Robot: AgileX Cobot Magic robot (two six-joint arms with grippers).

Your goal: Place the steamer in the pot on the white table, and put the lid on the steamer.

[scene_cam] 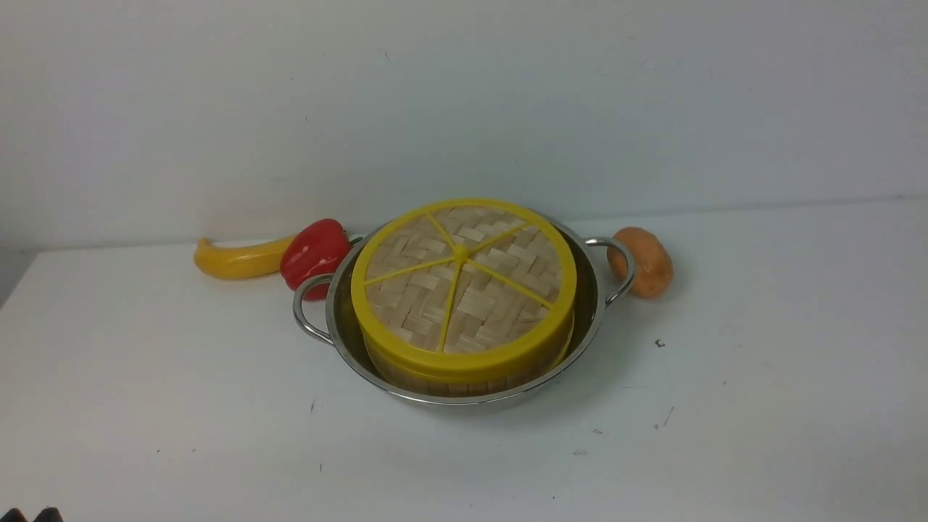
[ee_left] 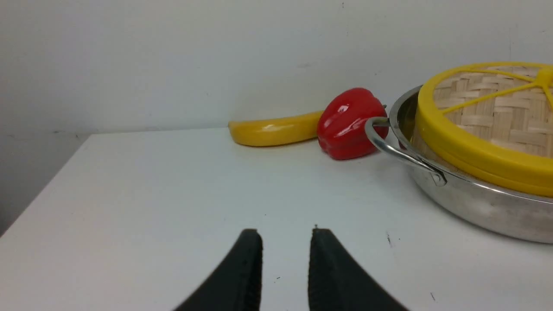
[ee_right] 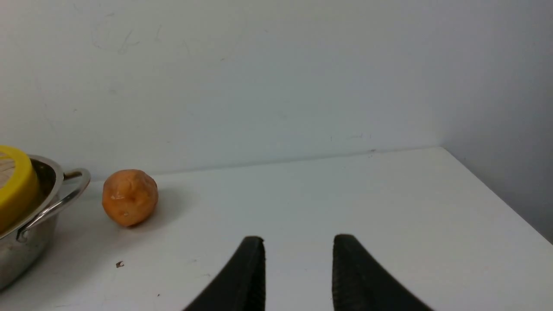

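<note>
Pot [scene_cam: 591, 319]: wide, shallow, shiny stainless steel, two loop handles, one toward the left edge, one toward the right. Stands upright on the white table [scene_cam: 761, 406], about midway between left and right edges, nearer the far edge.

Steamer [scene_cam: 464, 382]: round bamboo basket, sits inside the pot, upright; only a strip of slatted side wall and the yellow rim show below the cover. Contents hidden.

Lid [scene_cam: 464, 279]: flat woven-bamboo disc, thick yellow rim, five yellow spokes meeting at a central hub. Rests on the steamer, covering it, roughly level.
</note>
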